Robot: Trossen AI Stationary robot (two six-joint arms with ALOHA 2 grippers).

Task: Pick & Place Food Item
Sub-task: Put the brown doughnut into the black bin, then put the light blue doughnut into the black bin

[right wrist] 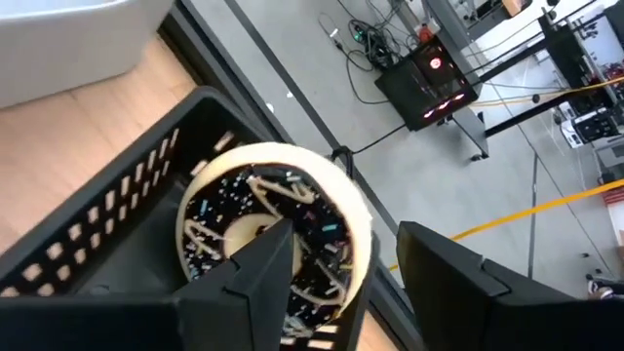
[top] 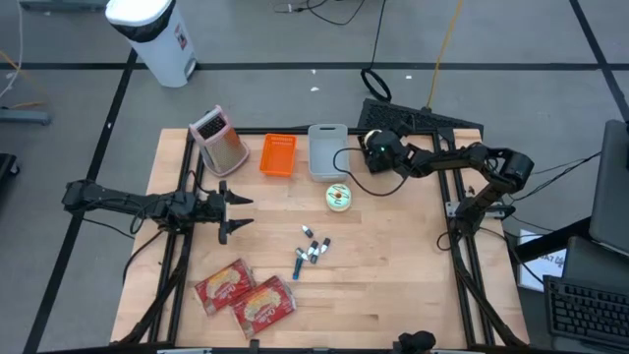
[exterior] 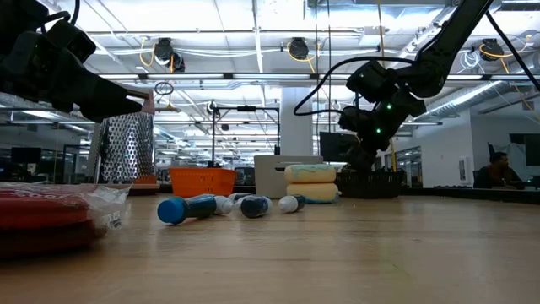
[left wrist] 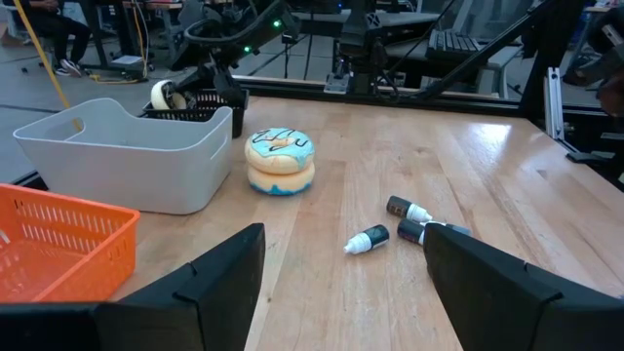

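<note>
A cream donut with dark sprinkled icing (right wrist: 292, 210) is at my right gripper (right wrist: 341, 244), over the black slotted basket (right wrist: 107, 219) at the table's far edge. The same right gripper (top: 371, 146) shows in the high view. A second donut with blue-striped icing (left wrist: 280, 161) lies flat on the table near the grey bin (left wrist: 127, 156). My left gripper (left wrist: 341, 244) waits open at the table's left side (top: 236, 211), level, with nothing between its fingers. My right gripper is part open at the dark-iced donut's ring (right wrist: 341, 210), not holding it. One finger (right wrist: 258, 268) lies over the hole and the icing, the other stands outside the rim. The fingers slant down from the table's right. The donut sits tilted over the basket; whether it touches it, I cannot tell.
An orange basket (top: 278, 155) and a metal grater (top: 218, 140) stand left of the grey bin (top: 327, 149). Several small dropper bottles (top: 313, 251) lie mid-table. Two red snack packets (top: 246, 295) lie near the front left edge.
</note>
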